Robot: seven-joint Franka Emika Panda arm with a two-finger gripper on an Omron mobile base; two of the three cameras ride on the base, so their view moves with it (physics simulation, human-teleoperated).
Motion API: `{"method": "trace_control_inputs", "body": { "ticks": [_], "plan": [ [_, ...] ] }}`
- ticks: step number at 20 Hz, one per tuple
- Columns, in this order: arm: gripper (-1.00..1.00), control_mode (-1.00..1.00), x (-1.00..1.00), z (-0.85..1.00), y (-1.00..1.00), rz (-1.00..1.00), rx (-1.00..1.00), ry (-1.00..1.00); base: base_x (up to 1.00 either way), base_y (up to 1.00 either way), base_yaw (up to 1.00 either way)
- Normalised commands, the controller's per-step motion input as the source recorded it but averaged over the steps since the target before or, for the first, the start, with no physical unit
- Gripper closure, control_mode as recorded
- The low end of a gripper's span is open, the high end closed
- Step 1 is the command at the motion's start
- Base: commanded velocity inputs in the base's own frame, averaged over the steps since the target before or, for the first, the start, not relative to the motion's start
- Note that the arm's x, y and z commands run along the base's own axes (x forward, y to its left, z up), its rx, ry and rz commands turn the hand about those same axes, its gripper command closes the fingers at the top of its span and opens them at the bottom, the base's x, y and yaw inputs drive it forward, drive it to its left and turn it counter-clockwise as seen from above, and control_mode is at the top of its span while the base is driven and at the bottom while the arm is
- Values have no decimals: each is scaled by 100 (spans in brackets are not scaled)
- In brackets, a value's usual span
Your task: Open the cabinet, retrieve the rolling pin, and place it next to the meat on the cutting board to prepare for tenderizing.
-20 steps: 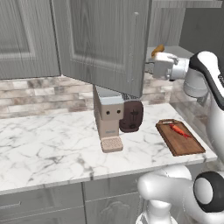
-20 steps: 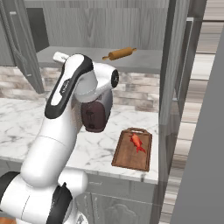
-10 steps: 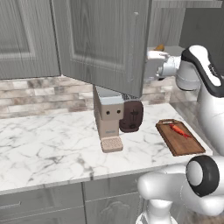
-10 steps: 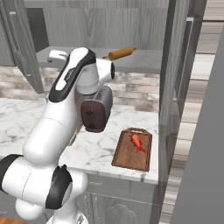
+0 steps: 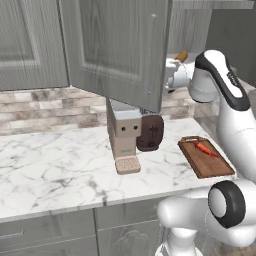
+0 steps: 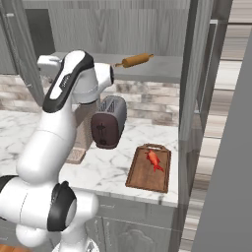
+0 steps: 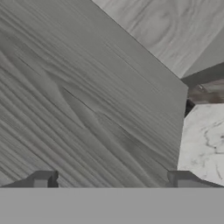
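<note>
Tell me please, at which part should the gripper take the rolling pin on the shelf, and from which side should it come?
Probably the thick middle barrel of the rolling pin, not the thin end handles. It lies flat on the cabinet shelf, long axis running left to right across the opening, so coming in from the open front with the fingers closing across the barrel looks best. The gripper is open.

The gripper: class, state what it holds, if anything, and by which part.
Nothing is held. The gripper is open, its fingertips wide apart facing the cabinet; the rolling pin lies on the shelf.
</note>
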Motion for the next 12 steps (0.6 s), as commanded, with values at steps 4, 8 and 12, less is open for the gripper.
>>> {"method": "trace_control_inputs", "body": {
  "ticks": [4, 8, 12],
  "plan": [
    [-100, -100, -54, 0, 58, 2, 0, 0, 0, 0, 0],
    [-100, -100, -46, 0, 67, 1, 0, 3, 0, 0, 0],
    [-100, -100, -35, 0, 83, 1, -1, 7, 0, 0, 0]
  ]
}}
